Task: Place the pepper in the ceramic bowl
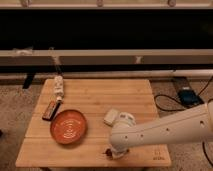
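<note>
Gripper mostly hidden under its own arm

The gripper [115, 153] sits at the table's [100, 97] 6 o'clock edge, largely covered by the arm [165, 132], which runs out of frame at 3 o'clock. A dark red speck at the gripper's 9 o'clock side may be the pepper [106, 151], but it is too small to be sure. The arm overlaps the 4 o'clock corner of a small white object [110, 116]. The pale item [59, 89] at the table's 10 o'clock corner is too blurred to identify.

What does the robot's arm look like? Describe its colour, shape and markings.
The arm is off-white, made of thick, smooth, rounded tubular segments with a few small dark dots along its shell. No cables show on it. Its hand, low over the wooden table near the front edge, is mostly hidden under the arm's rounded end.
</note>
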Controlling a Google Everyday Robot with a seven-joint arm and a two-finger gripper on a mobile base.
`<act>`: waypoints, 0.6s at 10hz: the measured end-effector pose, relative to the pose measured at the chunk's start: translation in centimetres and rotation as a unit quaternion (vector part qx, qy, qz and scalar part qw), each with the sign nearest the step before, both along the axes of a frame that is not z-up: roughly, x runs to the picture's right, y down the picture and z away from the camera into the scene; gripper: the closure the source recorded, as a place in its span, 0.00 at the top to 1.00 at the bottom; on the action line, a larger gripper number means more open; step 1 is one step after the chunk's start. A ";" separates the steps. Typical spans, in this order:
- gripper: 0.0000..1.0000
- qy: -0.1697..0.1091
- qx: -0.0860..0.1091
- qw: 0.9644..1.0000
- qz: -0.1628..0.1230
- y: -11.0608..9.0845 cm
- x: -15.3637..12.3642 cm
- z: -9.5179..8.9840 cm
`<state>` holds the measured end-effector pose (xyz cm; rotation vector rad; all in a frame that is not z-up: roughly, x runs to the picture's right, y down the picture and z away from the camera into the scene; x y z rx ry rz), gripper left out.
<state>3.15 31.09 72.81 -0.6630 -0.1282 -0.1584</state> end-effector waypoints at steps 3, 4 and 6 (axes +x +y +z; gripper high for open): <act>0.00 -0.008 0.017 0.999 -0.035 -2.5 -4.0 -0.2; 0.00 -0.006 0.026 0.999 -0.040 -4.2 -4.9 -1.2; 0.00 -0.004 0.042 0.998 -0.053 -7.2 -6.4 -3.1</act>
